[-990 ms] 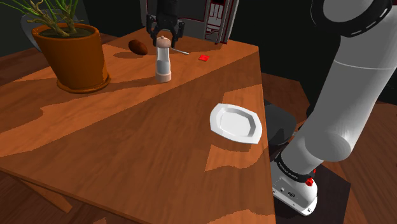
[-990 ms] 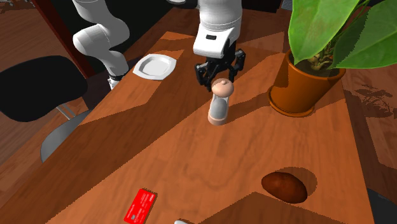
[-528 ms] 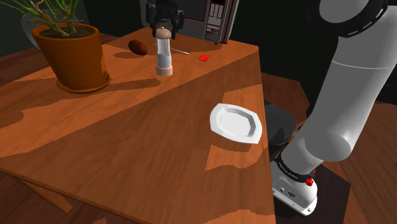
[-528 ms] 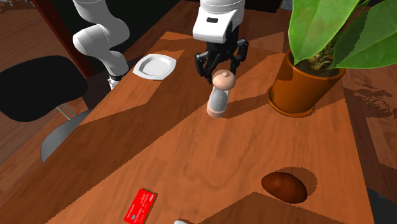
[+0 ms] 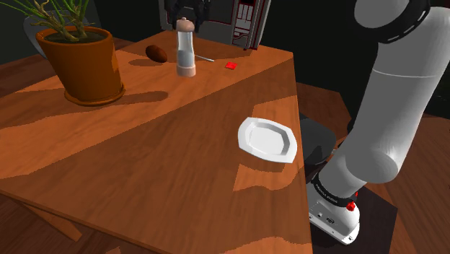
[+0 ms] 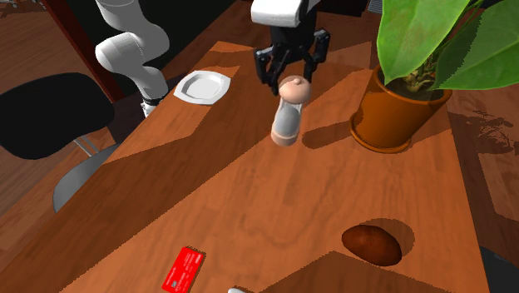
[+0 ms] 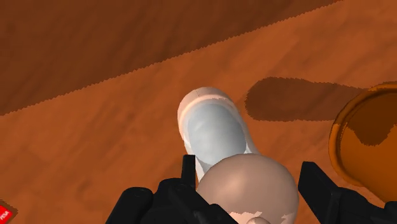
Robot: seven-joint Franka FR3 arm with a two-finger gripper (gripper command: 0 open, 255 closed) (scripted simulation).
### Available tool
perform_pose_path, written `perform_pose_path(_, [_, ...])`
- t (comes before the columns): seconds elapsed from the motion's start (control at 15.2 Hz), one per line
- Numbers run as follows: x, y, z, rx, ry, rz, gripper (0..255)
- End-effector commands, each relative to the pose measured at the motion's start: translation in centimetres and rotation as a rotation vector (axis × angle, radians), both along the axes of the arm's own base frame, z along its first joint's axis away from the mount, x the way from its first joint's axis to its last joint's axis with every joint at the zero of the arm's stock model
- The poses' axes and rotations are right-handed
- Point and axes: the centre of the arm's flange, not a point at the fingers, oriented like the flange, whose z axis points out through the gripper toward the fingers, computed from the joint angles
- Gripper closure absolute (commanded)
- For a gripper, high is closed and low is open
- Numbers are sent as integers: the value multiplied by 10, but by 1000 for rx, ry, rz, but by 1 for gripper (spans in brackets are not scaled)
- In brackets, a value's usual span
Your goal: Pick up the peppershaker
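Observation:
The pepper shaker [image 5: 186, 47] is a tall mill with a pale grey body, a tan base and a round tan knob. It hangs a little above the wooden table [image 5: 144, 159], slightly tilted, with its shadow on the wood beneath. My black gripper [image 5: 186, 16] is shut on its knob from above. The second exterior view has the gripper [image 6: 293, 71] clasping the top of the shaker [image 6: 289, 112]. In the wrist view both fingers [image 7: 188, 175] press the knob of the shaker [image 7: 219, 130], whose body points down toward the table.
An orange pot with a plant [image 5: 83, 61] stands close beside the shaker, also [image 6: 399, 112]. A white plate [image 5: 268, 138] lies near the table edge by the stand. A brown oval lump [image 5: 156, 53] and a red card [image 5: 231, 66] lie at the far end.
The gripper has risen with the pepper shaker in it. The shaker stood on the table a second ago and now hangs clear of it.

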Motion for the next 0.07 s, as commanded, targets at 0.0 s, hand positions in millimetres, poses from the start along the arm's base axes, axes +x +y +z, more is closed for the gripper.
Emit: perform_pose_path(0.0, [0,0,3,0,0,0,255])
